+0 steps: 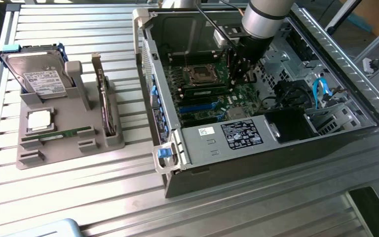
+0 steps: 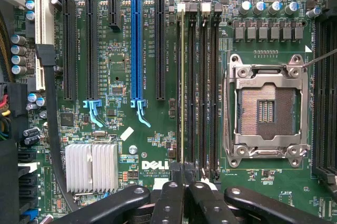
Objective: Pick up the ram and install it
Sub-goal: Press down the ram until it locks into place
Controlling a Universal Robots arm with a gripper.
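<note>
The ram (image 2: 182, 87) is a thin green stick seen edge-on, standing in the memory slot farthest from the CPU socket (image 2: 266, 111). In the exterior view the ram (image 1: 206, 91) is a green strip on the motherboard just below the socket. My gripper (image 2: 184, 174) is shut, its black fingers (image 2: 171, 197) pressed together directly over one end of the ram. I cannot tell whether they touch it. In the exterior view the arm reaches down into the open computer case, with the gripper (image 1: 242, 74) low over the board.
A grey holder (image 1: 64, 148) on the exterior view's left carries a silver hard drive (image 1: 38, 76), an upright expansion card (image 1: 102, 103) and a narrow green strip (image 1: 71, 133). The case walls (image 1: 196, 148), black cables and a blue cable (image 1: 318, 91) crowd the arm.
</note>
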